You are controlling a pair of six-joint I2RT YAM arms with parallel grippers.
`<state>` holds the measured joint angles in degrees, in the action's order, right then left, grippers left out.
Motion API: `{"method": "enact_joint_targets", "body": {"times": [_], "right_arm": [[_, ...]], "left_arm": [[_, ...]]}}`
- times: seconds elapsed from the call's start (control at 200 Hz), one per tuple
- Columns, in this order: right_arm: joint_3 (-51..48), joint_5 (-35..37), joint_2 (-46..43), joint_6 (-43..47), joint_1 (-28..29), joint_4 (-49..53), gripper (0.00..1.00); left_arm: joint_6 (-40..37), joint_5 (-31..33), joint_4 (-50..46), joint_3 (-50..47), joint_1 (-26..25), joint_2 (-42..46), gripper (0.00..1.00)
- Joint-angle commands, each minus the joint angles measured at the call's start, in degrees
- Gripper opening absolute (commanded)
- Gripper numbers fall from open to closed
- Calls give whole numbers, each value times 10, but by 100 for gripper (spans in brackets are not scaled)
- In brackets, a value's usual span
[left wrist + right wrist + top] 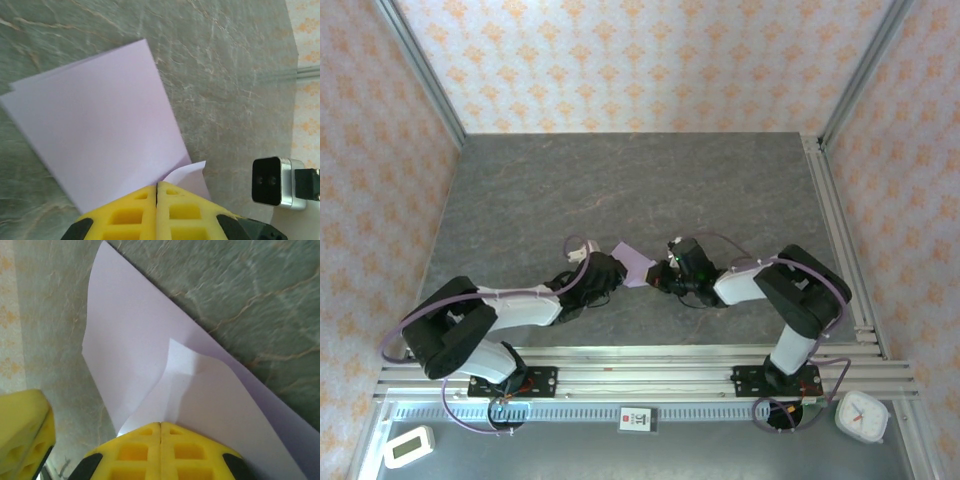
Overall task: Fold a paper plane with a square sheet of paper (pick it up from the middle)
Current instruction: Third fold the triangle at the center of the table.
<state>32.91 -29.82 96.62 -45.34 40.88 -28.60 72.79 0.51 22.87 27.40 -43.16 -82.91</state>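
Note:
The square sheet of paper [638, 264], pale lilac, is held just above the grey table [620, 190] between both grippers. It is folded over: two layers show at its far edge in the left wrist view [100, 120], and a corner flap curls up in the right wrist view [145, 355]. My left gripper [612, 272] is shut on one edge of the sheet [157, 184]. Opposite it, my right gripper [665, 276] is shut on the other edge [160, 424]. A yellow left fingertip [25, 432] shows beside the sheet. The paper plane is not made yet.
Aluminium rails run along the front [620, 380] and right [840, 230] edges of the table. A white clock [861, 415], a small white timer [408, 446] and a label card [636, 418] lie on the near ledge. Patterned walls enclose three sides.

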Motion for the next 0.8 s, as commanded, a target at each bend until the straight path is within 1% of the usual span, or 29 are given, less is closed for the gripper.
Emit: {"method": "enact_joint_targets", "body": {"times": [0.0, 0.125, 0.225, 0.305, 0.46, 0.586, 0.796], "right_arm": [[18, 21, -59, 16, -7, 36, 0], [14, 57, -107, 20, -28, 72, 0], [8, 71, -124, 29, -36, 94, 0], [1, 68, -124, 31, -37, 95, 0], [-22, 57, -114, 23, -37, 65, 0], [-29, 54, -100, 23, -37, 51, 0], [-28, 43, -82, 24, -36, 39, 0]], "left_arm": [[3, -28, 31, 17, -9, -27, 0], [14, -38, 50, 34, -18, -50, 0], [20, -42, 60, 46, -26, -62, 0], [25, -42, 72, 52, -34, -69, 0], [31, -31, 76, 63, -50, -80, 0], [38, -29, 94, 64, -52, -98, 0], [26, -14, 87, 71, -51, -130, 0]]}}
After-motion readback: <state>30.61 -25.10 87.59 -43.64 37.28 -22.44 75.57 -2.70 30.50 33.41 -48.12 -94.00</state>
